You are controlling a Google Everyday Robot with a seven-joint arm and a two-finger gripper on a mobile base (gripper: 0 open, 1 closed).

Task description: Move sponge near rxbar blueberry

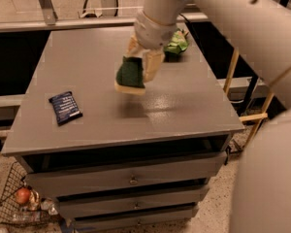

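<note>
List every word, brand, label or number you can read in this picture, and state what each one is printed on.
rxbar blueberry, flat on the left of the table: pale print on the dark blue wrapper, too small to read.
Green snack bag, at the back of the table behind the arm: no print can be made out.
Sponge, held above the table by the gripper: no text.
Nothing here can be quoted.

Grey drawer cabinet on speckled floor, wire basket lower left, wooden frame at right, dim light
</note>
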